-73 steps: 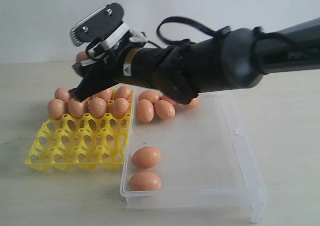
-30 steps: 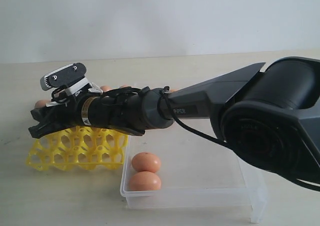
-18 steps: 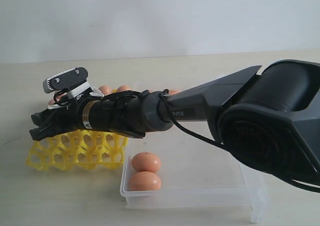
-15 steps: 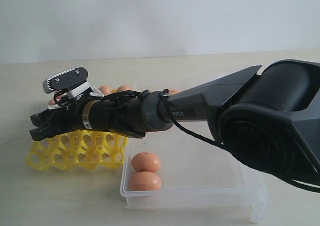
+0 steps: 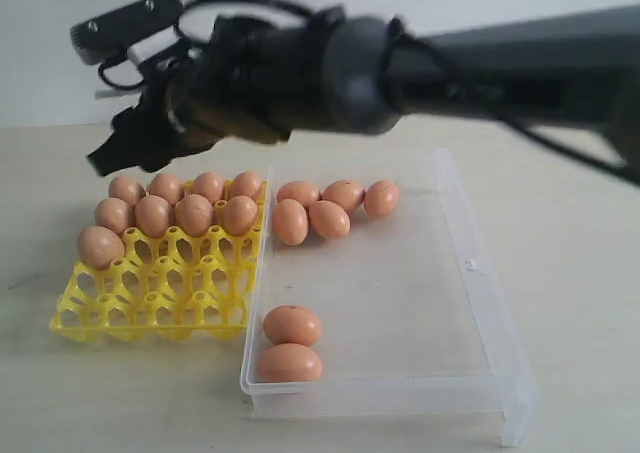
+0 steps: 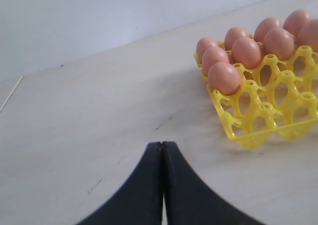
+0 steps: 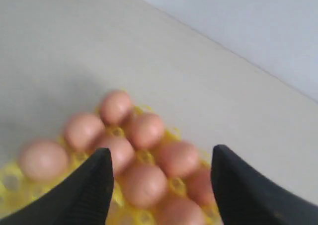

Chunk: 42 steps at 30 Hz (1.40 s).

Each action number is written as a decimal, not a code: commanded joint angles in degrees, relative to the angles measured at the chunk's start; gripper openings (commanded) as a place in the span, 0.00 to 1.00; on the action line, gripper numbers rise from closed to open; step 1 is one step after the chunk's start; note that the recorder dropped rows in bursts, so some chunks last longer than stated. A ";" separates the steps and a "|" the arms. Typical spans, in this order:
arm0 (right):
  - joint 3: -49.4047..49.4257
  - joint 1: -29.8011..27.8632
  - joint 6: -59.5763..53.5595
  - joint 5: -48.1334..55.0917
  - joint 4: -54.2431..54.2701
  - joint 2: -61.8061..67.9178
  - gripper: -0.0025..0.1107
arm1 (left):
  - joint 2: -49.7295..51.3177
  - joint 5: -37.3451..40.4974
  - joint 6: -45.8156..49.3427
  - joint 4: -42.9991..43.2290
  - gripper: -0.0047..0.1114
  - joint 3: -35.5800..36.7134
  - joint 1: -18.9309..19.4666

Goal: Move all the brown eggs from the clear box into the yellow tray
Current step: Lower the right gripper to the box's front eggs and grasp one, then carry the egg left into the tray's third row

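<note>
The yellow tray point(image 5: 150, 303) sits left of the clear box point(image 5: 420, 303) and holds several brown eggs point(image 5: 195, 213) in its far rows, plus one point(image 5: 100, 245) at the left edge. Inside the box, a cluster of brown eggs point(image 5: 312, 213) lies at the far end and two point(image 5: 292, 325) at the near end. My right gripper point(image 5: 112, 156) hangs open and empty above the tray's far left corner; its view shows the open gripper point(image 7: 161, 151) over blurred tray eggs point(image 7: 144, 183). My left gripper point(image 6: 162, 144) is shut, empty, above bare table beside the tray point(image 6: 268, 130).
The right arm's dark forearm point(image 5: 450, 63) stretches across the upper part of the exterior view, above the box's far end. The tray's near rows of cups point(image 5: 180, 293) hold nothing. Pale table point(image 5: 580, 253) surrounds both containers, with a white wall behind.
My right gripper has risen from low over the tray's left side to well above it. An egg now shows in the left cup. The left gripper stays as it was.
</note>
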 commanded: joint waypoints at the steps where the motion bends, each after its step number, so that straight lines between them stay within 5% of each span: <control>1: -0.19 0.45 -28.52 32.91 16.83 -7.15 0.43 | -0.35 -0.45 -0.31 0.00 0.04 -0.23 -0.21; 3: -0.08 -1.22 -37.03 42.37 23.26 -8.12 0.40 | -0.35 -0.45 -0.31 0.00 0.04 -0.23 -0.21; 7: 2.83 -3.76 -47.10 43.51 26.70 -8.12 0.41 | -0.35 -0.45 -0.31 0.00 0.04 -0.23 -0.21; 13: 9.14 -4.63 -59.51 39.44 32.16 -7.20 0.59 | -0.35 -0.45 -0.31 0.00 0.04 -0.23 -0.21; 29: 10.11 -4.63 -66.85 24.83 36.99 4.89 0.58 | -0.35 -0.45 -0.31 0.00 0.04 -0.23 -0.21; 31: 10.11 -4.63 -66.95 25.22 36.58 6.37 0.53 | -0.35 -0.45 -0.31 0.00 0.04 -0.23 -0.21; 36: 10.11 -4.63 -66.95 23.89 35.31 4.75 0.04 | -0.35 -0.45 -0.31 0.00 0.04 -0.23 -0.21; 42: 10.11 -4.63 -65.52 20.71 28.21 -2.55 0.02 | -0.35 -0.45 -0.31 0.00 0.04 -0.23 -0.21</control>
